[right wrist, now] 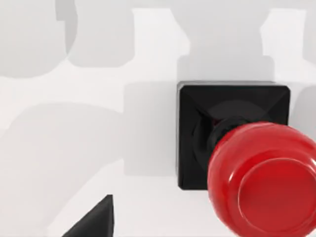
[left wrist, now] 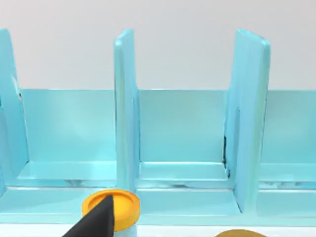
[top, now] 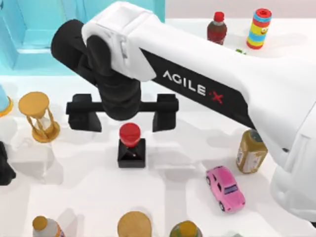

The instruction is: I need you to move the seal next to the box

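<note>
The seal, a glossy red knob on a black square base, stands upright left of the table's middle. My right gripper hovers just behind and above it, open wide, with one black finger on each side and nothing between them. In the right wrist view the seal sits close below, its red knob large, and one fingertip pokes in at the edge. The box is light blue with upright dividers, at the back left; the left wrist view faces its compartments. My left arm is parked at the left edge.
A wooden hourglass stands left of the seal. On the right are a pink toy car and a yellowish jar. A red-capped dark bottle and a striped stack stand at the back right. Several items line the front edge.
</note>
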`<control>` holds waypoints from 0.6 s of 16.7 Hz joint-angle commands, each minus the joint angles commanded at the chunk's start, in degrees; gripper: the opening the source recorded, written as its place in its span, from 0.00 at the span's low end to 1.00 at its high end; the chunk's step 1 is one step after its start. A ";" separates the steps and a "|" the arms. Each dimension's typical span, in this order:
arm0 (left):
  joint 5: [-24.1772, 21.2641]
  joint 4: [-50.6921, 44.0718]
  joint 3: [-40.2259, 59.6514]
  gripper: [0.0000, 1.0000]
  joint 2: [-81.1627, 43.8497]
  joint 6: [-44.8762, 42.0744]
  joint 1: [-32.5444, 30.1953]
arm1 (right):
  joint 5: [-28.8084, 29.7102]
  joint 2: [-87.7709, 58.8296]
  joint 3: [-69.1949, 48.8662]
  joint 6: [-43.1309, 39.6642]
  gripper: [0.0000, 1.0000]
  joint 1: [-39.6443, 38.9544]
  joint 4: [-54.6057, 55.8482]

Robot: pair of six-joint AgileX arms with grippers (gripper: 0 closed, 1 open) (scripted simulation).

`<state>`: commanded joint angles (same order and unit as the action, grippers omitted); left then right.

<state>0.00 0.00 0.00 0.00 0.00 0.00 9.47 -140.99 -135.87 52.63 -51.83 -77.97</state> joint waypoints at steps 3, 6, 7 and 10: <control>0.00 0.00 0.00 1.00 0.00 0.00 0.00 | -0.06 -0.08 8.43 -0.54 1.00 0.53 8.72; 0.00 0.00 0.00 1.00 0.00 0.00 0.00 | -0.09 -0.20 12.70 -0.83 1.00 0.83 13.03; 0.00 0.00 0.00 1.00 0.00 0.00 0.00 | -0.09 -0.21 12.93 -0.84 1.00 0.84 13.25; 0.00 0.00 0.00 1.00 0.00 0.00 0.00 | -0.09 -0.21 12.93 -0.84 1.00 0.84 13.25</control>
<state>0.00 0.00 0.00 0.00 0.00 0.00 9.38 -141.20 -122.95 51.78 -50.99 -64.71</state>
